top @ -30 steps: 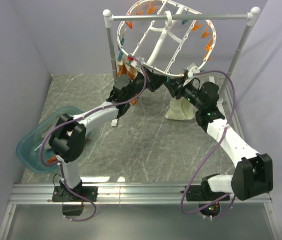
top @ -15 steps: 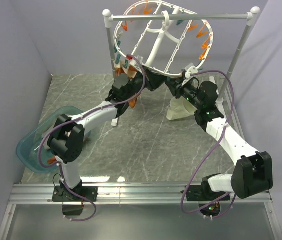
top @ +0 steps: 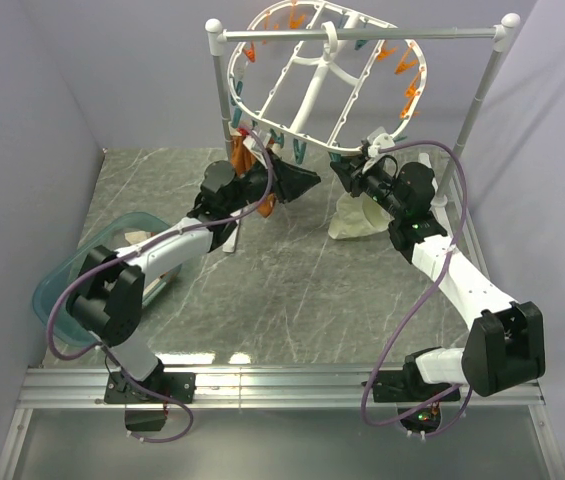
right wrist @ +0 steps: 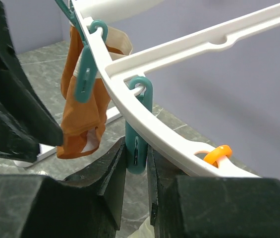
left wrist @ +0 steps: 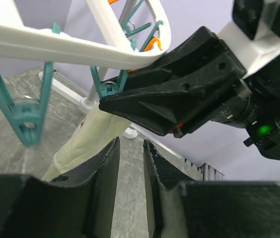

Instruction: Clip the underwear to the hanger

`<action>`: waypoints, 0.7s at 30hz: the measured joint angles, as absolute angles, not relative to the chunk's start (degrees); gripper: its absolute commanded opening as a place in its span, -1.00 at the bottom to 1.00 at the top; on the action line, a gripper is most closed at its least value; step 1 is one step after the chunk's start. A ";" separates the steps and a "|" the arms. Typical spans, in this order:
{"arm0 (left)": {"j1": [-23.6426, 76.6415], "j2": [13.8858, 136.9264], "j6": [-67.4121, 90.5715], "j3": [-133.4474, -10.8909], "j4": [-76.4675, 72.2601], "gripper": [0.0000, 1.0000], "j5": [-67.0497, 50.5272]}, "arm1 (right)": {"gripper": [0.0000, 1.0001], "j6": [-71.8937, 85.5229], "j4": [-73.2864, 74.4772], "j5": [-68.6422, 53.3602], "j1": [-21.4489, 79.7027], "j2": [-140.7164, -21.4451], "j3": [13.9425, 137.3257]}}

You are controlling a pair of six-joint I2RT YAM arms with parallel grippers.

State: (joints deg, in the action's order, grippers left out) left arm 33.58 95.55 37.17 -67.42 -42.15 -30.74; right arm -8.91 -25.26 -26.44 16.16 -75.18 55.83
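Tub (top: 57, 300) on the surface (top: 292, 290), near left, well apart from the rest. Left gripper (left wrist: 131, 148): jaws a crack apart, empty, nose just beside right gripper (top: 345, 173). Right jaws closed on teal clip (right wrist: 139, 153) on the near rim of the hanger (top: 307, 95). Underwear (left wrist: 87, 144) hangs below that clip down to the surface; clipped or not, can't tell. Orange garment (right wrist: 80, 124) clipped just left. Rail (top: 362, 35) behind carries hanger.

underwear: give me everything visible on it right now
The underwear is pale cream soft fabric, hanging limp in folds below the hanger rim. Its top reaches up toward the teal clip pinched by the right tool; whether that clip grips it is hidden.
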 measured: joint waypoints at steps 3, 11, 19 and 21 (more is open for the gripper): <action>33.39 93.56 35.62 -66.46 -41.69 -0.31 -30.55 | -1.00 -8.86 -25.28 -26.59 16.16 -75.18 55.83; 33.01 91.33 29.54 -66.41 -41.52 -0.16 -27.05 | -1.00 -8.88 -25.71 -27.05 16.16 -75.18 55.83; 35.62 92.64 27.66 -67.59 -42.65 0.09 -25.12 | -1.00 -8.84 -26.24 -26.57 16.88 -75.18 55.83; 36.56 94.17 27.97 -69.25 -42.50 0.16 -24.03 | -1.00 -8.64 -26.39 -26.37 17.19 -75.18 55.81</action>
